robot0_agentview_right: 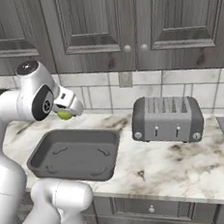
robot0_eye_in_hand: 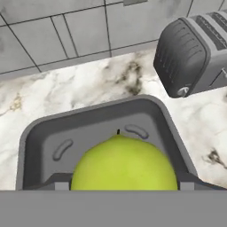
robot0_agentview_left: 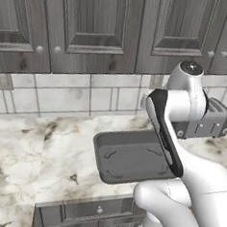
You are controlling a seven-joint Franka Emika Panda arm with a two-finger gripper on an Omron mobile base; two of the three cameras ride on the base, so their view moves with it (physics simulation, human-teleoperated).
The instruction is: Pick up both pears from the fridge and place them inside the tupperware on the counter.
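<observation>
Marbled counter (robot0_agentview_right: 187,167) lies under me, my gripper (robot0_agentview_right: 65,113) squeezes the yellow-green pear (robot0_eye_in_hand: 124,164) above the tupperware, so dropping now should land it inside.

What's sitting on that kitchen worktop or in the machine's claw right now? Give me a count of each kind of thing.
Pears: 1, the yellow-green pear held in the gripper above the tupperware
Tupperware: 1, the dark-grey tupperware on the counter, with nothing lying in it
Toasters: 1, the silver-grey toaster, beside the tupperware
Total: 3
</observation>
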